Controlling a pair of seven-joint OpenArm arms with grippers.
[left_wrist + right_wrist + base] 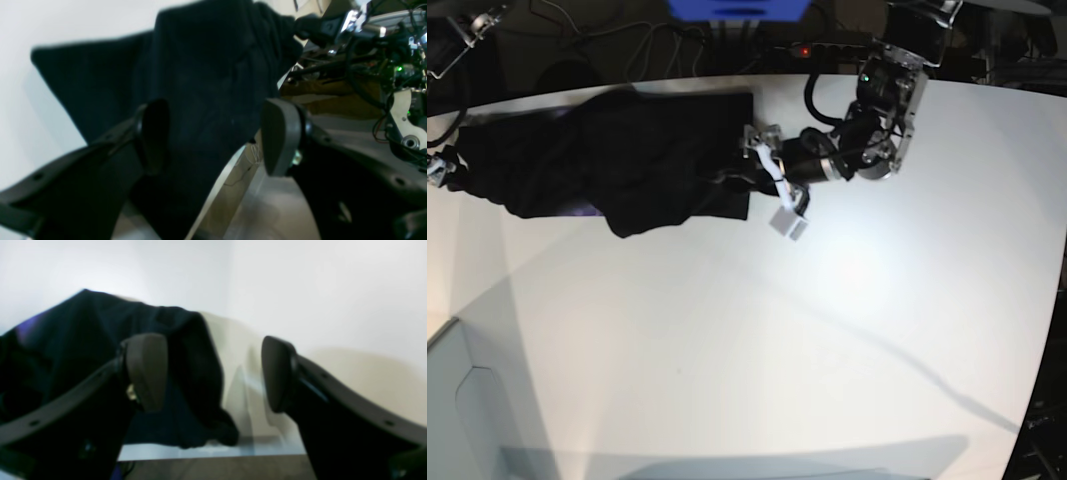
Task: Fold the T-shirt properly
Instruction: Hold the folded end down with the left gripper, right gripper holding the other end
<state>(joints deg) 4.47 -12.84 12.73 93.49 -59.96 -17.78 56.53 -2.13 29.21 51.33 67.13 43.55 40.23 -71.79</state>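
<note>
From the base view I see the black cloth T-shirt (617, 165) bunched along the far edge of the white table (757, 340). My left wrist view shows the left gripper (213, 136) spread wide over the dark fabric, holding nothing. The right wrist view shows the right gripper (213, 373) spread wide too, empty, cloth beside its left pad.
</note>
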